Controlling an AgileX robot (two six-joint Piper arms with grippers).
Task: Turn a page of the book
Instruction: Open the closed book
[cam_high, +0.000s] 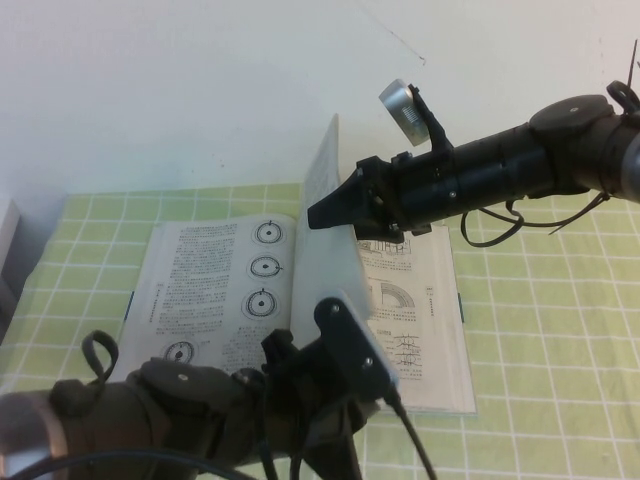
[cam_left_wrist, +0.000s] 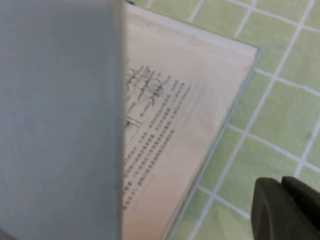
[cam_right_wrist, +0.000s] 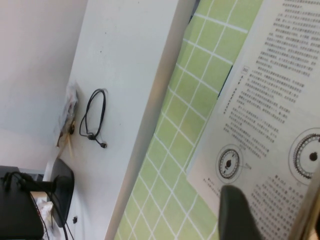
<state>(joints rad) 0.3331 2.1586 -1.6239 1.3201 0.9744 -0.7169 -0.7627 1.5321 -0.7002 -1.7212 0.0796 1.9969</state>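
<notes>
The book (cam_high: 205, 290) lies open on the green grid mat, with a leaf of circle diagrams on its left side. One page (cam_high: 322, 275) stands nearly upright over the spine. My right gripper (cam_high: 328, 212) reaches in from the right and is open at this page's upper edge. In the right wrist view one finger (cam_right_wrist: 240, 215) lies over the circle-diagram leaf (cam_right_wrist: 270, 125), and the upright page's edge (cam_right_wrist: 307, 210) runs beside it. My left gripper (cam_high: 340, 400) hovers at the book's near edge. It is shut and empty (cam_left_wrist: 287, 210), beside the book's right page (cam_left_wrist: 175, 125).
The green grid mat (cam_high: 540, 330) spreads around the book. A white wall stands behind. A pale object (cam_high: 8, 235) sits at the far left edge. A black cable (cam_right_wrist: 92, 117) and dark gear (cam_right_wrist: 20, 205) show in the right wrist view.
</notes>
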